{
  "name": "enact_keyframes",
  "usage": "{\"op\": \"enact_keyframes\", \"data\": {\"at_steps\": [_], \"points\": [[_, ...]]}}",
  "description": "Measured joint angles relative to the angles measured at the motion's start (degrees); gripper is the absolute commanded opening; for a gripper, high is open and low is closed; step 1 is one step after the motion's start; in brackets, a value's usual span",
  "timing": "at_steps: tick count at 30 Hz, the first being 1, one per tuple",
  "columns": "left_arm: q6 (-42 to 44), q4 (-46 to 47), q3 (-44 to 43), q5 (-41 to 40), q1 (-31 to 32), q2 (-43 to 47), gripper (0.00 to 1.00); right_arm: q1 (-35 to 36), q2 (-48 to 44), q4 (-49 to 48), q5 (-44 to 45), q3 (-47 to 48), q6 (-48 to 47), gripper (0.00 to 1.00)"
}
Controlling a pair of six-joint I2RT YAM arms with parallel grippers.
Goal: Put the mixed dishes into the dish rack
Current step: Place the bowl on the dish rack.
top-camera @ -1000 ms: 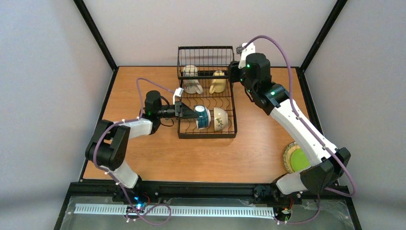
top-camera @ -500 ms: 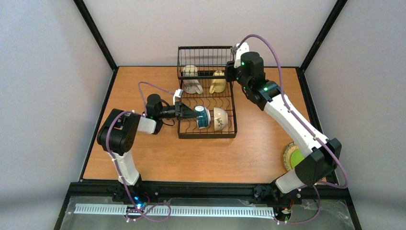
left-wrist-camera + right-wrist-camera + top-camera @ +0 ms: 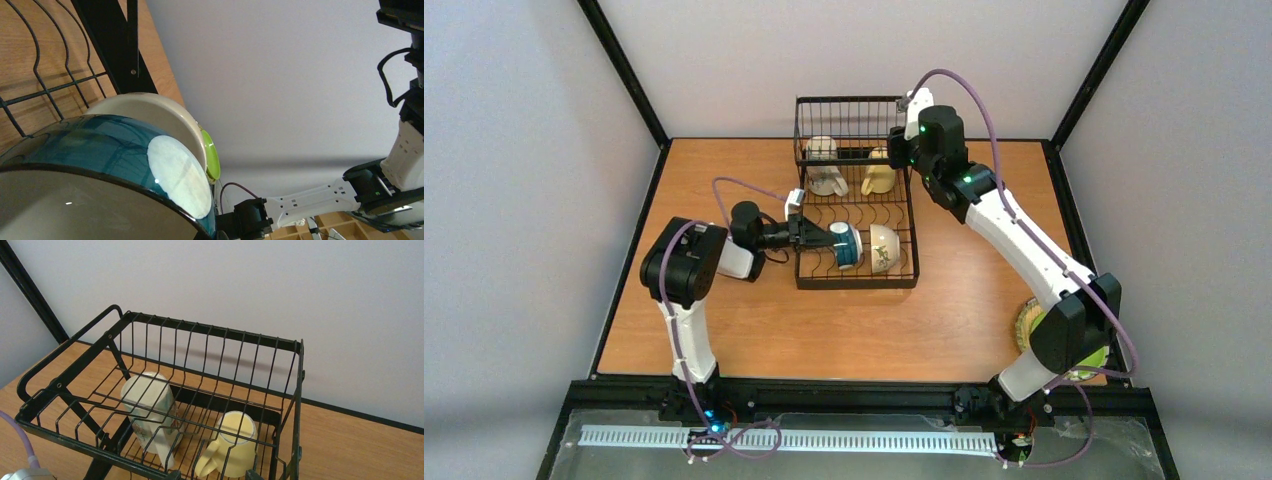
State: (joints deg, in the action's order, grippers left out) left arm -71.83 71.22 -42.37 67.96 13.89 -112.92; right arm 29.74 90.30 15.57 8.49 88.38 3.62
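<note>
The black wire dish rack [image 3: 908, 226] holds a white mug [image 3: 824, 170] and a cream-yellow mug [image 3: 880, 176] upside down in its basket section. In its plate slots a teal-and-white bowl [image 3: 847, 245] stands on edge beside a white bowl [image 3: 885, 248]. My left gripper [image 3: 826, 240] is shut on the teal bowl's rim, and that bowl [image 3: 100, 145] fills the left wrist view. My right gripper [image 3: 902, 150] hangs open over the basket's right side, above the yellow mug [image 3: 235, 445]; its fingertips [image 3: 252, 475] barely show. A lime-green plate [image 3: 1024, 325] lies at the table's right, mostly behind the right arm.
The rack's tall back wall [image 3: 210, 347] rises just ahead of the right gripper. The left arm's purple cable [image 3: 744, 186] loops over the table left of the rack. A black frame rail [image 3: 624, 70] borders the table's far corners.
The left arm's elbow has swung inward and up while its gripper stayed on the teal bowl. The right gripper has drifted left toward the basket, and that arm now covers more of the green plate.
</note>
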Motion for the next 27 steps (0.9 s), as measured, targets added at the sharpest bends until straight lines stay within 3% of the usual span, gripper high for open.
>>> {"op": "enact_keyframes", "data": {"at_steps": [19,27], "points": [[-4.9,9.33,-2.27,2.29,-1.09,-5.33,0.0,-1.92,3.28,-2.54,-2.6,0.09,-0.17,0.73],[-1.97,6.03,-0.07,2.29,-1.31,-2.95,0.0,-1.95,4.72,-2.56,-3.69,0.09,0.35,0.73]]}}
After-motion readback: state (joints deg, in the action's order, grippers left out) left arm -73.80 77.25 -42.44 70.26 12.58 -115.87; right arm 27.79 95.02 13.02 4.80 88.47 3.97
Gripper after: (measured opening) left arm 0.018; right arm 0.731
